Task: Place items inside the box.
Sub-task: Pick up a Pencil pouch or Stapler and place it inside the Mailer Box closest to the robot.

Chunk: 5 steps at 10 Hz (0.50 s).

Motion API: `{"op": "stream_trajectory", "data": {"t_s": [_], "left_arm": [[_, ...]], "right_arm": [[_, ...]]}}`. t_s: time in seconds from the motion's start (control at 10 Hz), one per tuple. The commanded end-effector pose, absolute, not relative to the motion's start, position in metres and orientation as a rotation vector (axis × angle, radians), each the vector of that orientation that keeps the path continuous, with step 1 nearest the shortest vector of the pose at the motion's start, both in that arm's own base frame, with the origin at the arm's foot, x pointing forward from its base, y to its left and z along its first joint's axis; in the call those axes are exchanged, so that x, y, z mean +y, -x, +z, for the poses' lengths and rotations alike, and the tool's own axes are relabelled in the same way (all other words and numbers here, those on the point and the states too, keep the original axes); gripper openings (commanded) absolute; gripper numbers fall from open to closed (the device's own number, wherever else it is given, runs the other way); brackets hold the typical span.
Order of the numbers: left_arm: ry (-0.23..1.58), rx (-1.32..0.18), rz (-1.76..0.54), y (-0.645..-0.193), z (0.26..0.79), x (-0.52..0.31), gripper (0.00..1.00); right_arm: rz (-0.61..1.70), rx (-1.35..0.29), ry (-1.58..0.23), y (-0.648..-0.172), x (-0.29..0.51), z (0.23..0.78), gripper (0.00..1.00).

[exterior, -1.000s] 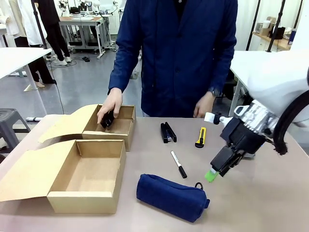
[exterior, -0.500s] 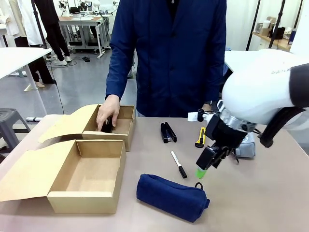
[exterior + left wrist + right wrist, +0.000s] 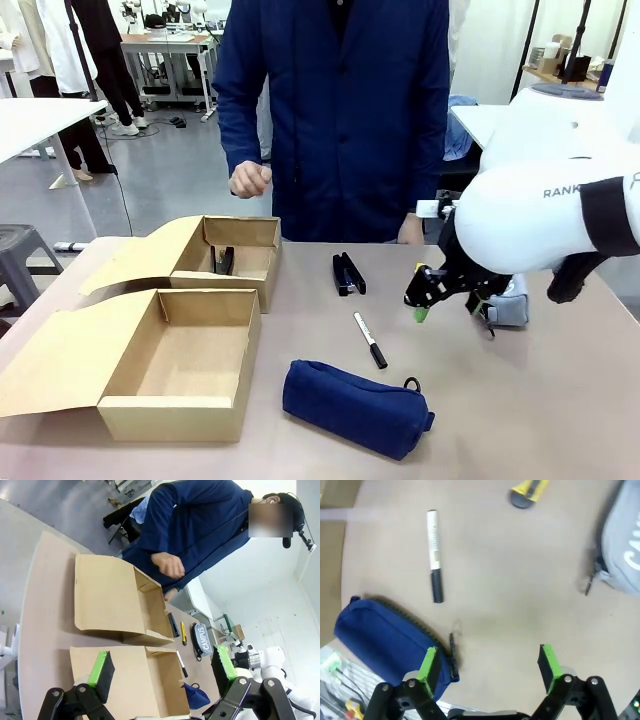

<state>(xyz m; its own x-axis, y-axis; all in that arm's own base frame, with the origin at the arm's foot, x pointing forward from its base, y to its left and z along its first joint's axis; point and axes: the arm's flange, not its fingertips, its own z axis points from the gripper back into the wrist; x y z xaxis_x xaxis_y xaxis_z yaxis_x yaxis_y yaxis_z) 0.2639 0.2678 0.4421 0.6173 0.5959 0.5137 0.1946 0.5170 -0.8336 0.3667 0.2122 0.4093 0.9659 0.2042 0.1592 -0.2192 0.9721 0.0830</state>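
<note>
While right hand point(image 3: 488, 652) gapes, pouch point(image 3: 380, 630) end near

- The black stapler point(image 3: 226, 262) in the far cardboard box point(image 3: 240, 232) is mostly hidden by the box's wall.
- The grey pouch point(image 3: 506, 303) sits largely behind the right arm point(image 3: 540, 215).
- The yellow utility knife point(image 3: 529, 490) is cut by the right wrist view's top edge and blurred.

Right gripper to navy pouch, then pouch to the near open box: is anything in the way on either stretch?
Nothing visible does. The open right gripper hangs over bare table beside the navy pouch; the marker lies just off that line. Only bare table separates the pouch from the near box, whose lid is open.
</note>
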Motion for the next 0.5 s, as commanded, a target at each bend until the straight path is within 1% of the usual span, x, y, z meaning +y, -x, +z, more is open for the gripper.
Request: {"op": "stream_trajectory", "data": {"t_s": [0.0, 0.2, 0.3, 0.4], "left_arm": [[1.038, -0.939, 0.267, -0.265, 0.442, 0.268, 1.00], [1.038, -0.939, 0.267, -0.265, 0.442, 0.268, 1.00], [1.038, -0.939, 0.267, -0.265, 0.442, 0.268, 1.00], [1.038, -0.939, 0.267, -0.265, 0.442, 0.268, 1.00]], "right_arm": [[0.299, -0.071, -0.146, -0.369, 0.234, 0.401, 1.00], [0.532, 0.063, -0.354, -0.353, 0.272, 0.392, 1.00], [0.622, 0.138, -0.430, -0.336, 0.298, 0.389, 1.00], [0.693, 0.161, -0.408, -0.320, 0.324, 0.386, 1.00]]}}
